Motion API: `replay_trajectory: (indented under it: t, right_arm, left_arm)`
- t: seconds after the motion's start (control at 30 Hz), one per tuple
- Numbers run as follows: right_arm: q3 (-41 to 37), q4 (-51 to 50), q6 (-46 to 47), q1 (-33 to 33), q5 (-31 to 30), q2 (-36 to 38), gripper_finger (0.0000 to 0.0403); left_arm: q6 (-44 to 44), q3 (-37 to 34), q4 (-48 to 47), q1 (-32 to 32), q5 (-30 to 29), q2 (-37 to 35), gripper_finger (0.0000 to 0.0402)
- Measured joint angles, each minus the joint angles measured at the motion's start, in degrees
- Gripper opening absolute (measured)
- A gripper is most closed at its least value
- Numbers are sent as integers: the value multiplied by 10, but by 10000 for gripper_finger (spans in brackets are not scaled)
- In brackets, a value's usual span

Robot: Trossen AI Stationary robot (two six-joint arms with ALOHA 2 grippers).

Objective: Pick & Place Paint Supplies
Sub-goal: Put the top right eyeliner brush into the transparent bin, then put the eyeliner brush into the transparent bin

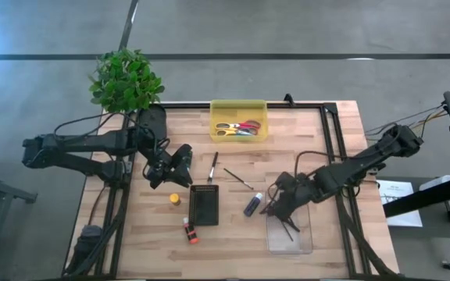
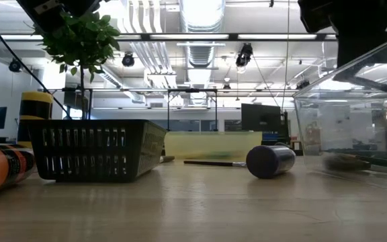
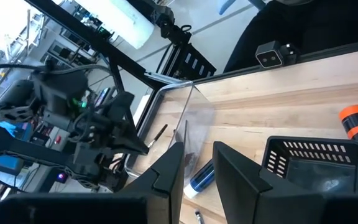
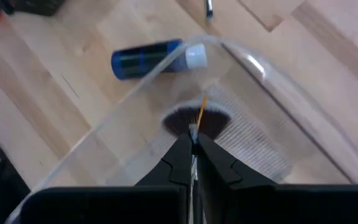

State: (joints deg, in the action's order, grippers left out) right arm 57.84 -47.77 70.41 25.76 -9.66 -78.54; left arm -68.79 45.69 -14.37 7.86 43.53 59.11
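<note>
My right gripper hangs over the clear box near the table's front right, shut on a thin orange-tipped brush; a wide soft-headed brush's dark fanned head is inside the box. More thin dark brushes lie on the box floor. A purple-blue tube lies on the table just left of the box. Two thin brushes lie flat mid-table. A yellow tube and a red-orange tube lie beside the black basket. My left gripper hovers open left of them, touching nothing. My right gripper pinches the thin brush between its two fingertips, on a thin pale part right behind the orange tip. The fingers come from above, slanting down into the clear box.
A yellow bin with scissors stands at the table's far edge, a potted plant at the far left corner. The black basket sits mid-table. Black frame rails run along the table's left, right and far sides. The purple-blue tube lies between basket and clear box.
</note>
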Motion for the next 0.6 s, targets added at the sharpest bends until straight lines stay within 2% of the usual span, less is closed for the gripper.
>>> replay_trajectory:
  t: [0.3,0.4,0.6]
  right_arm:
    - [0,4,4,9,-8,-3,15]
    - [0,4,5,12,-9,2,44]
    - [0,4,-7,12,-10,2,127]
  left_arm:
    - [29,0,-1,0,0,0,93]
    - [31,0,-9,0,0,0,93]
    - [32,0,-13,0,0,0,93]
